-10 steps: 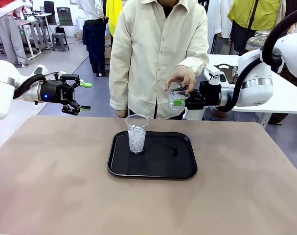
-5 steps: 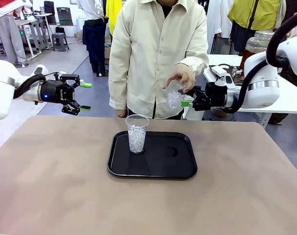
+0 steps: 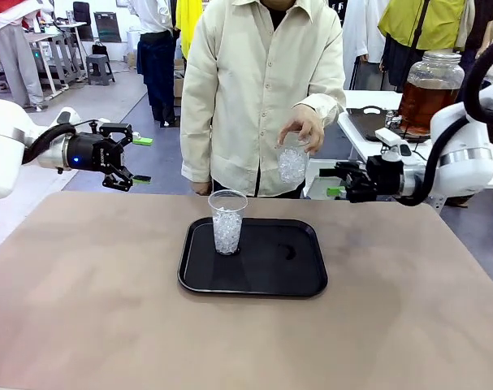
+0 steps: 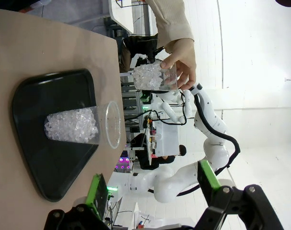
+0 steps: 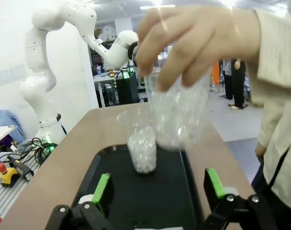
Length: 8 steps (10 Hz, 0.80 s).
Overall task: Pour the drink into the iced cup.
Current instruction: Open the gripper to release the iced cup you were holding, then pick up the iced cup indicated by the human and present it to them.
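You had two iced cups: the tray cup on one black tray, the held cup in the person's hand. Your left claw and right claw stood apart, empty.

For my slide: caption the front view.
Person holds iced cup; another stands on black tray; robot's left hand and right hand open.

The table has a plain tan-brown top with a matte surface. One black tray lies flat on it, rectangular, with rounded corners and a low raised rim. The tabletop shows on every side of the tray, narrowest beyond its far edge and widest to its left and right.
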{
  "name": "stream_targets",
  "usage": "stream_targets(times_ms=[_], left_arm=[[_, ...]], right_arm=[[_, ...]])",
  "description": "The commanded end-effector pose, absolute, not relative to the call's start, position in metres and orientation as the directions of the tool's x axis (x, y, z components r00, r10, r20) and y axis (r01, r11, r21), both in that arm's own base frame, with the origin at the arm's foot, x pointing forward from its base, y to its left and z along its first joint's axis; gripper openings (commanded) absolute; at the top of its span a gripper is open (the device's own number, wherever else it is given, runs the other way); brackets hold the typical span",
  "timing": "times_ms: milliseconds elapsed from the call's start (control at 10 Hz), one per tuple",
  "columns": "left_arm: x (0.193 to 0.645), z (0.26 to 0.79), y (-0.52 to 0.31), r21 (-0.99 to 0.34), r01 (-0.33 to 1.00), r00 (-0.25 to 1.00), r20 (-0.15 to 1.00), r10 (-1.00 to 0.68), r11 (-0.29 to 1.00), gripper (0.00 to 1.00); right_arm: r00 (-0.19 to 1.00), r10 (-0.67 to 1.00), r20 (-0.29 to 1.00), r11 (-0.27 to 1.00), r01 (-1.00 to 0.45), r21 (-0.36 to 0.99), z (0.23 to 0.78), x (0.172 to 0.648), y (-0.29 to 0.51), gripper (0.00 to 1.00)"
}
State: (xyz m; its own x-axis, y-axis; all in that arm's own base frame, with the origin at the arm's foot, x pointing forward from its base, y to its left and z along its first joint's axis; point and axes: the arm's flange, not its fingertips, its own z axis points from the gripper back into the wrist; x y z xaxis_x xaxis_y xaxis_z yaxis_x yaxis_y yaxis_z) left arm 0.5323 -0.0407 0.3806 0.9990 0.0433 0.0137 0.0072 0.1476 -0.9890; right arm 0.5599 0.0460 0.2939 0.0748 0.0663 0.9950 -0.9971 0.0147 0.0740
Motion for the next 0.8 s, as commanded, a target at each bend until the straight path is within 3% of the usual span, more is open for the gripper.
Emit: stream_targets(times_ms=[0,700], left_arm=[[0.532,0.383,-0.041,-0.99,-0.003,0.998,0.005,0.055,0.141,1.0],[0.532,0.383,-0.041,-0.99,-0.003,0.998,0.005,0.055,0.141,1.0]], right_arm=[[0.059,0.058,0.997,0.024,-0.998,0.057,0.28,0.541,0.03,1.0],[0.067,0.047,0.997,0.056,-0.996,0.065,0.254,0.523,0.004,1.0]])
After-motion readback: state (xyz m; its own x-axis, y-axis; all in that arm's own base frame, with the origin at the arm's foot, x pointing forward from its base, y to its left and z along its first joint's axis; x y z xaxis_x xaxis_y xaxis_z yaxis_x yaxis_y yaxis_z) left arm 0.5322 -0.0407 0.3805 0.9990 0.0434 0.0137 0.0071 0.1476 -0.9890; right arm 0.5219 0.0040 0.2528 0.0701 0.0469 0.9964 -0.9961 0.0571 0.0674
